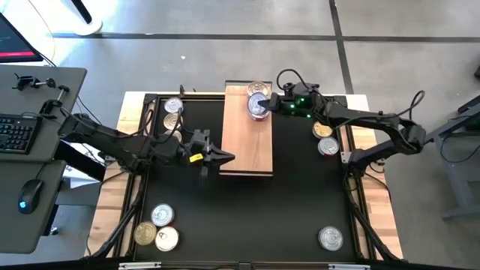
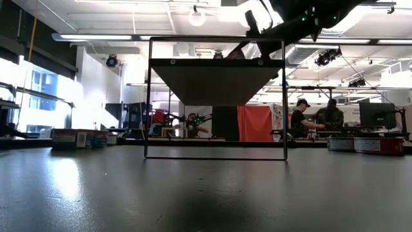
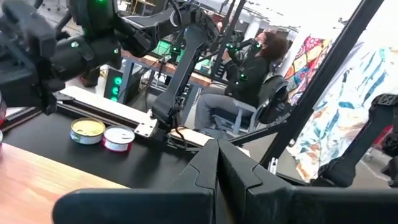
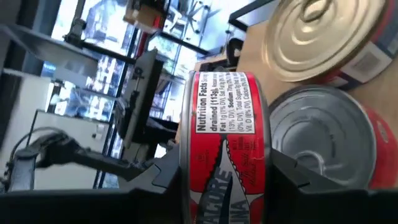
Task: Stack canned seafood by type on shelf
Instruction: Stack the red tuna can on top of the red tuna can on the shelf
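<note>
The shelf [image 1: 247,139] is a light-brown board raised on a black wire frame [image 2: 215,96] in the middle of the table. At its far end stand a gold-lidded tin [image 1: 259,90] and a silver-lidded tin [image 4: 323,137] with a red side. My right gripper [image 1: 264,106] reaches level over that end, shut on a red-labelled tin [image 4: 224,124] right by the silver-lidded one. My left gripper [image 1: 227,157] hovers at the shelf's left edge, shut and empty, its fingers [image 3: 217,171] together. My right gripper pinches the red-labelled tin across its two flat faces, one finger [image 4: 155,180] on each, beside the rim [image 4: 186,162]. The fingers come level from the table's right side. One finger stands between this tin and the silver-lidded one; whether the tins touch I cannot tell.
Loose tins lie on the black tabletop: three at the far left [image 1: 173,111], two at the right [image 1: 325,138], three at the near left [image 1: 159,229], one at the near right [image 1: 331,238]. A desk with keyboard [image 1: 15,135] stands to the left. People sit in the room beyond [image 2: 315,119].
</note>
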Motion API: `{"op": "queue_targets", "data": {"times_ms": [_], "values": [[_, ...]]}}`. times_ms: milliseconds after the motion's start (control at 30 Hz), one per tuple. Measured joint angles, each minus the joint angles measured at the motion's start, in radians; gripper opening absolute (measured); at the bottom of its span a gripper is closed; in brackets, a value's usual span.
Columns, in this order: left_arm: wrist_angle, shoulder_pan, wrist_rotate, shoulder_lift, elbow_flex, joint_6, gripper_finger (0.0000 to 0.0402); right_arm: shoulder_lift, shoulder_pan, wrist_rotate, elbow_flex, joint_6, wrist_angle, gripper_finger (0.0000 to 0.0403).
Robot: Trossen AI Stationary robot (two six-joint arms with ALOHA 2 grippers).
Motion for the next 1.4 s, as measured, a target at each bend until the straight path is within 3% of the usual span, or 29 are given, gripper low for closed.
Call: {"op": "queue_targets", "data": {"times_ms": [233,533,1400], "values": [[-0.023,-0.003,0.051,0.000,0.000,0.019,0.0000,0.041,0.000,0.079,-0.001,0.044,-0.002,0.0134],[-0.078,-0.004,0.093,0.000,0.000,0.016,0.0000,0.064,0.008,0.082,0.001,0.085,0.013,0.0135],[-0.076,-0.004,0.093,0.000,0.000,0.015,0.0000,0.064,0.008,0.119,0.000,0.065,0.013,0.0137]]}}
